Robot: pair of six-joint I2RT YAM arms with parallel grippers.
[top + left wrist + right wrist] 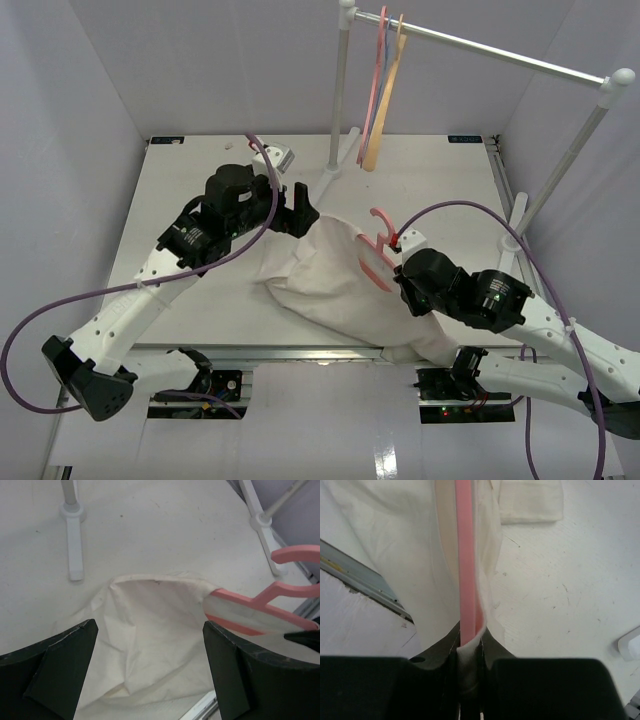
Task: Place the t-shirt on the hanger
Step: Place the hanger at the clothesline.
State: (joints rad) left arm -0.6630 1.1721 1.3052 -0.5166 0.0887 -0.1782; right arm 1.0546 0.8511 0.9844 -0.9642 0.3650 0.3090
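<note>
Right jaws pinch hanger (pixel 465 555) with t-shirt (pixel 330 290) cloth, hanger partly hidden under cloth; left jaws spread, t-shirt just ahead.

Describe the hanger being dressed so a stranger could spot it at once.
Look at the white table, where a cream t-shirt lies crumpled near the front edge. A thin pink hanger pokes out of it, hook toward the rail, pinched with the cloth in the right gripper. Unlike the hangers on the rail, it is held up in the air, partly inside the t-shirt.
</note>
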